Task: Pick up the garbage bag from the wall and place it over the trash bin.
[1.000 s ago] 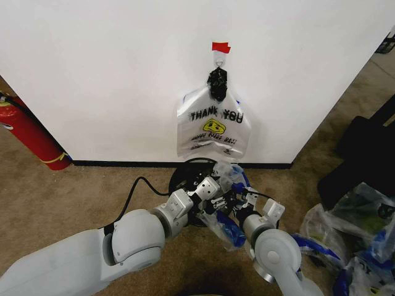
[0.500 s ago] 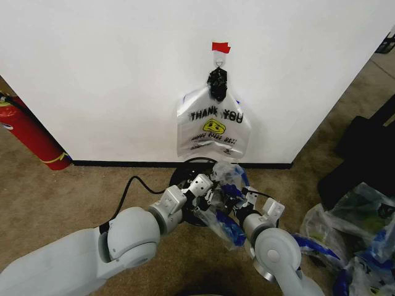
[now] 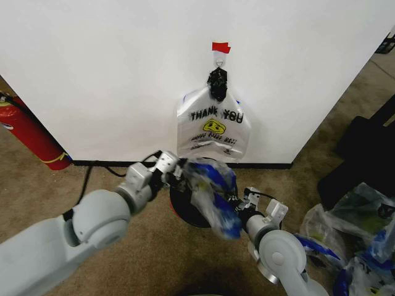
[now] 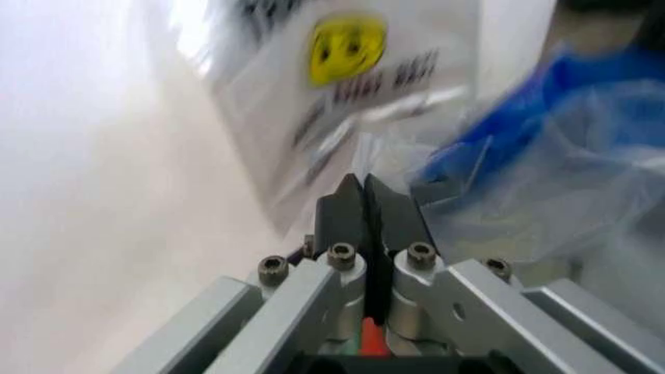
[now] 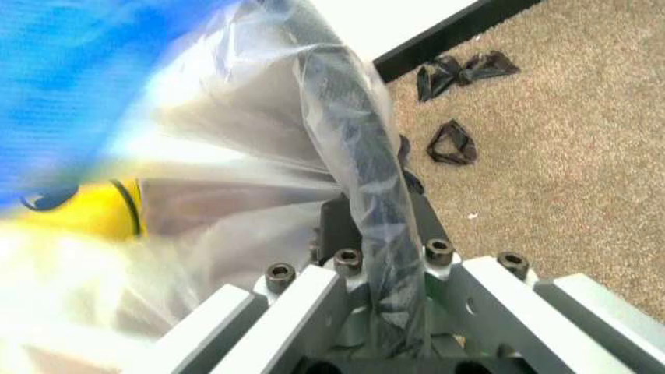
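Observation:
The garbage bag (image 3: 212,192), translucent white with a blue patch, hangs stretched between my two grippers just in front of the wall. My left gripper (image 3: 178,169) is shut on the bag's edge at its upper left; in the left wrist view its fingers (image 4: 364,191) are pressed together on thin film beside the blue patch (image 4: 540,148). My right gripper (image 3: 234,205) is shut on a twisted strip of the bag (image 5: 376,234) at the lower right. The trash bin (image 3: 183,203), black mesh with a red base, stands on the carpet below and is partly hidden by the bag.
A "THANK YOU" smiley bag (image 3: 213,126) hangs on the wall hook above. A red fire extinguisher (image 3: 31,135) stands at the left wall. Bulky clear bags (image 3: 358,243) lie on the right, and black scraps (image 5: 453,142) lie on the carpet.
My left gripper swung left and up toward the wall with the bag's edge, pulling the bag wide. The right gripper stayed in place, still holding its strip.

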You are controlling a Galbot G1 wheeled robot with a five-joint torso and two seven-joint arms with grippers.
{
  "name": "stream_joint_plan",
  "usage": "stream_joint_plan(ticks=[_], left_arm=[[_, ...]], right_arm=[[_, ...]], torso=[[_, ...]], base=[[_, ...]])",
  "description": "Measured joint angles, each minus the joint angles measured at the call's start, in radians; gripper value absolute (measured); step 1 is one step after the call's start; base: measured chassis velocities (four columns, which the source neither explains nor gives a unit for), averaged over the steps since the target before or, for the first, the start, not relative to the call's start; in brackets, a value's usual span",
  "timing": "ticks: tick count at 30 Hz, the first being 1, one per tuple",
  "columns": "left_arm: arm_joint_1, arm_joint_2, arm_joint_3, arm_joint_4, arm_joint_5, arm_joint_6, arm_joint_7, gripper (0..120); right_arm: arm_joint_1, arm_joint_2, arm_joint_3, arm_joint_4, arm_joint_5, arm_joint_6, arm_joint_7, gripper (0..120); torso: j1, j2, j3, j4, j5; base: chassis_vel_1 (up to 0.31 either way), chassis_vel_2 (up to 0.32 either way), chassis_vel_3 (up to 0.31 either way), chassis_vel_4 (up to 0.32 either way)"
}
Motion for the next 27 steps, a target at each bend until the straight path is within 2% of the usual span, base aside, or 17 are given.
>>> stream_joint_plan(ticks=[3, 7, 12, 15, 16, 18, 22, 23, 27], left_arm=[[0.096, 0.047, -0.064, -0.015, 0.005, -0.01, 0.01, 0], [0.164, 0.066, -0.109, -0.017, 0.024, -0.016, 0.02, 0], [0.172, 0.067, -0.125, -0.009, 0.026, -0.017, 0.0, 0], [0.175, 0.065, -0.138, -0.059, -0.002, -0.001, -0.031, 1], [0.186, 0.063, -0.147, -0.085, -0.01, 0.007, -0.04, 8], [0.199, 0.061, -0.155, -0.106, -0.016, 0.012, -0.047, 11], [0.27, 0.054, -0.207, -0.17, -0.045, 0.03, -0.076, 30], [0.27, 0.054, -0.207, -0.17, -0.045, 0.03, -0.076, 30], [0.31, 0.035, -0.264, -0.191, -0.104, 0.042, -0.116, 46]], right_arm=[[0.0, -0.01, -0.001, 0.004, 0.009, 0.001, -0.006, 0], [-0.006, -0.019, 0.002, 0.014, 0.013, 0.003, -0.016, 0], [-0.014, -0.02, 0.003, 0.022, 0.013, 0.003, -0.017, 0], [-0.019, -0.017, 0.005, 0.023, 0.01, 0.006, -0.017, 0], [-0.02, -0.016, 0.008, 0.023, 0.009, 0.008, -0.016, 0], [-0.02, -0.015, 0.012, 0.022, 0.008, 0.011, -0.015, 0], [-0.021, -0.015, 0.027, 0.021, 0.01, 0.018, -0.012, 0], [-0.021, -0.015, 0.027, 0.021, 0.01, 0.018, -0.012, 0], [-0.015, -0.01, 0.041, 0.016, 0.017, 0.026, -0.007, 0]], torso=[[0.0, 0.0, 0.0, 0.0007, -0.0002], [0.0, 0.0, 0.0, 0.0006, -0.0002], [0.0, 0.0, 0.0, 0.0003, -0.0003], [0.0, 0.0, 0.0, 0.0002, 0.0001], [0.0, 0.0, 0.0, 0.0002, 0.0002], [0.0, 0.0, 0.0, 0.0002, 0.0001], [0.0, 0.0, 0.0, 0.0004, 0.0], [0.0, 0.0, 0.0, 0.0004, 0.0], [0.0, 0.0, 0.0, 0.0005, -0.0003]], base=[[0.0, 0.0, 0.0, 0.0], [0.0, 0.0, 0.0, 0.0], [0.0, 0.0, 0.0, 0.0], [0.0, 0.0, 0.0, 0.0], [0.0, 0.0, 0.0, 0.0], [0.0, 0.0, 0.0, 0.0], [0.0, 0.0, 0.0, 0.0], [0.0, 0.0, 0.0, 0.0], [0.0, 0.0, 0.0, 0.0]])
